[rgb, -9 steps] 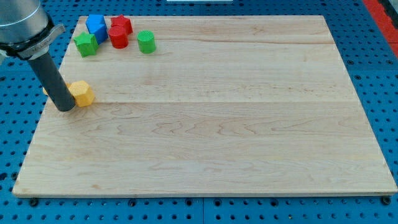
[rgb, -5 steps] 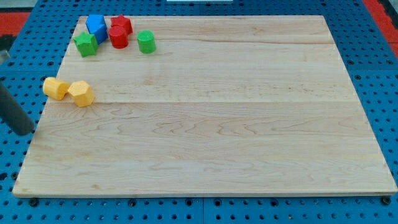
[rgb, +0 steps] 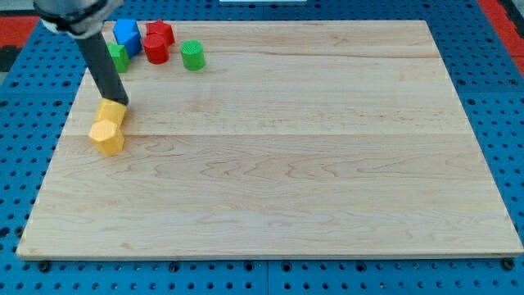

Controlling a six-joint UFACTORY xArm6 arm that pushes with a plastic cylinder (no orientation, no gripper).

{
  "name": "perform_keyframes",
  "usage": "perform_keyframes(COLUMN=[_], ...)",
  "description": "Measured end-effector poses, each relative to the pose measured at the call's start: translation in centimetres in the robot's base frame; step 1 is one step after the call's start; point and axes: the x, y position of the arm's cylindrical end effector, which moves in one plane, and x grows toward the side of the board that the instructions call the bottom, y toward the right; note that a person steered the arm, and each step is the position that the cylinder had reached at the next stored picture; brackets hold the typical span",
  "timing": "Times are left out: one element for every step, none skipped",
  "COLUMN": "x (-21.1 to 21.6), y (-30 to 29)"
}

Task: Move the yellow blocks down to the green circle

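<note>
Two yellow blocks sit touching in the left part of the frame, one stacked above the other in the picture: the upper yellow block [rgb: 112,112] is partly hidden by the rod, so its shape is hard to read, while the lower yellow block [rgb: 106,136] shows a faceted, roughly hexagonal top with matte plastic sides. My tip [rgb: 118,102] rests at the upper edge of the upper yellow block, touching or just shy of it; the dark, smooth rod rises from there toward the upper left of the frame. No hand shows on this rig, only the plain rod, so nothing is held.

Near the upper left corner the other pieces cluster close together. A blue block [rgb: 125,32] with angled faces sits at the top, just beside a red block [rgb: 160,32] of blocky shape. Below that lies a red cylinder [rgb: 155,49]. A green block [rgb: 119,56] peeks out from behind the rod, its shape unclear. A green circle [rgb: 192,55], a short ribbed-looking cylinder, stands to the right of the red cylinder, well apart from the yellow pair.

All of them rest on a pale wooden worktop [rgb: 311,164] of joined planks with fine grain, laid on a blue perforated base [rgb: 508,123].
</note>
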Motion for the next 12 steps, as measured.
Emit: perform_keyframes(x=[-0.7, -0.1, 2.9, 3.6, 3.6, 2.9, -1.1, -1.8, 2.9, 6.3, 6.7, 6.6], y=[0.0, -0.1, -1.2, -3.3, -4.5, -3.9, -3.1, -9.7, -9.5, -8.7, -7.1, -2.5])
